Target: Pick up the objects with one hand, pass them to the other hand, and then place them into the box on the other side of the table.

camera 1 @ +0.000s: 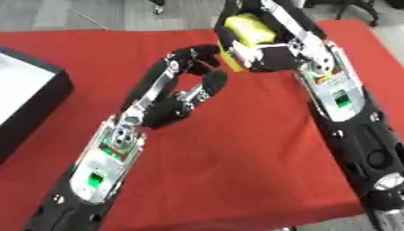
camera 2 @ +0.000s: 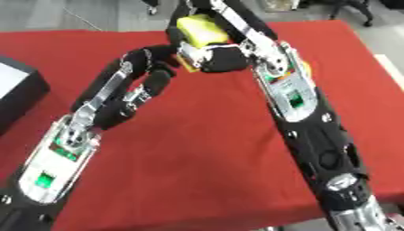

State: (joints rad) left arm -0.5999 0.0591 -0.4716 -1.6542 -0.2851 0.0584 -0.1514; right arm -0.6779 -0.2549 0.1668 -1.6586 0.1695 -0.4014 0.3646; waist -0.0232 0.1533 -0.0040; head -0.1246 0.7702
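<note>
A red cloth (camera 1: 236,171) covers the surface and fills most of both views, lying askew so that its far edge runs across the top and its near edge slants along the bottom right. The cloth is smooth, evenly lit, with soft shadows. Beyond the far edge lies a grey floor (camera 1: 79,13), pale and dull, with a thin light line crossing it at the upper left. On that floor, at the top right, stand the dark legs of a piece of furniture (camera 1: 351,6) that cannot be made out further. A strip of the same grey floor shows past the cloth's right edge (camera 2: 391,40).
</note>
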